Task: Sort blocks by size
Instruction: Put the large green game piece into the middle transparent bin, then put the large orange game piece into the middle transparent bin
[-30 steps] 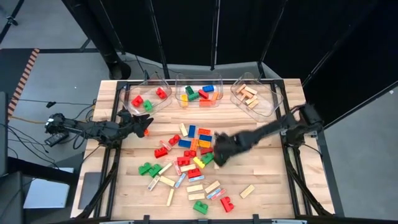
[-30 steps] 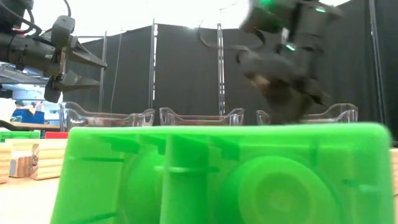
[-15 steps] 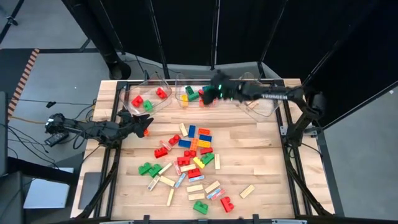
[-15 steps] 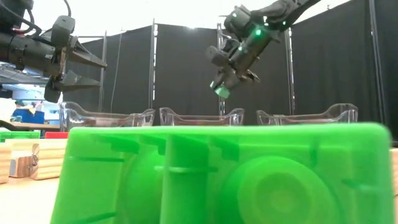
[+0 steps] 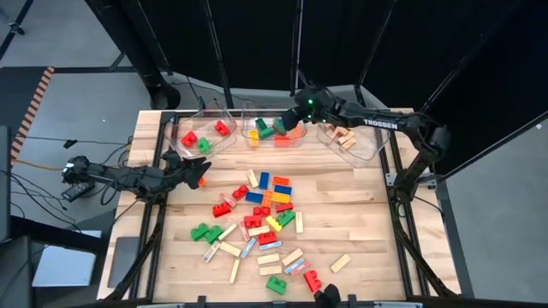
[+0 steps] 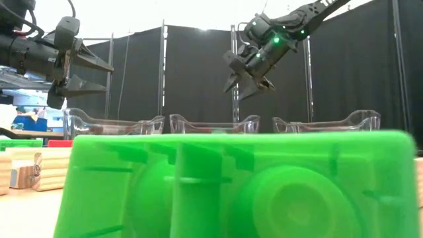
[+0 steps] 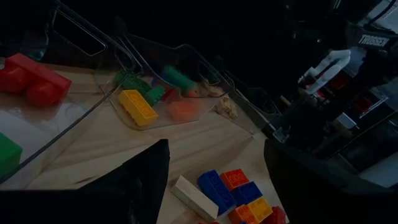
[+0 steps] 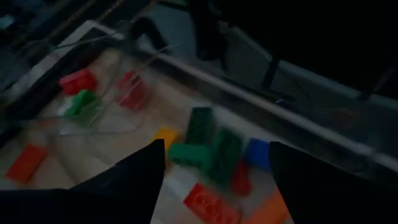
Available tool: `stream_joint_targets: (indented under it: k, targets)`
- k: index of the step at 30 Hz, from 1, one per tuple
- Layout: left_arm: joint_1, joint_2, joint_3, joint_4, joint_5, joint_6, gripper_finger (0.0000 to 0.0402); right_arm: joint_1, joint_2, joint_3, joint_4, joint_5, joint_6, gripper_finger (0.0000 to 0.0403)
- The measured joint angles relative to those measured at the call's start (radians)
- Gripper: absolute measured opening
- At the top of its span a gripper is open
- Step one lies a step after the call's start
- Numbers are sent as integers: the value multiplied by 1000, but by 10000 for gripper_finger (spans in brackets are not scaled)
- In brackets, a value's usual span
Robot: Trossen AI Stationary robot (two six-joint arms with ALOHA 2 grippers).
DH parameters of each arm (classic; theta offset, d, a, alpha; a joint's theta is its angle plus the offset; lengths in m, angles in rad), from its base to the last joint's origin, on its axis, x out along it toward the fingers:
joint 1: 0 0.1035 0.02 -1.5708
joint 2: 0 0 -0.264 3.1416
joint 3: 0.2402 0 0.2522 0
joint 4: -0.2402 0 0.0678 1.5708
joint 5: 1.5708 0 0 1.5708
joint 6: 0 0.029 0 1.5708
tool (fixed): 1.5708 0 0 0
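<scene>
Loose blocks (image 5: 265,205), studded plastic bricks in several colours and tan wooden bars, lie in a pile mid-table. Three clear bins stand along the far edge. The left bin (image 5: 205,135) holds red and green bricks, the middle bin (image 5: 272,130) mixed bricks (image 8: 211,149), and the right bin (image 5: 347,133) tan bars. My right gripper (image 5: 297,115) hangs open and empty above the middle bin, as the low view (image 6: 246,82) also shows. My left gripper (image 5: 197,171) is open and empty above the table's left side, in front of the left bin.
A green brick (image 5: 276,284) lies near the table's near edge, filling the low view (image 6: 238,185). Bare wood lies right of the pile (image 5: 360,214). A dark metal frame (image 5: 394,180) borders the table.
My right gripper has risen from the pile at mid-table and gone toward the far edge with a green brick, to above the middle bin. There it has opened and let go, and the green brick no longer shows between its fingers.
</scene>
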State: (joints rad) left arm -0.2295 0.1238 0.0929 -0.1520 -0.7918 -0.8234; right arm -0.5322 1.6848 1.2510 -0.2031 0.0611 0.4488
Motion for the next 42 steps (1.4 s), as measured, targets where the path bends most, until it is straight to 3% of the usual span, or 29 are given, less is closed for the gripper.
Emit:
stream_joint_targets:
  k: [7,9,14,18,23,31,42]
  targets:
    - [0,0,0,0,0,0,269,112,-1,0,8,-307,-35,252]
    - [0,0,0,0,-1,0,269,183,-1,0,-48,-288,-79,241]
    - [0,0,0,0,-1,0,269,343,0,0,-124,-47,-240,223]
    - [0,0,0,0,-1,0,269,403,12,0,-116,58,-335,221]
    - [0,1,0,-1,-2,0,269,399,91,0,-126,26,-337,226]
    - [0,6,0,2,-1,-4,269,399,237,0,-6,-56,-320,235]
    - [0,22,0,-5,-1,-20,269,404,295,2,-52,-114,-312,239]
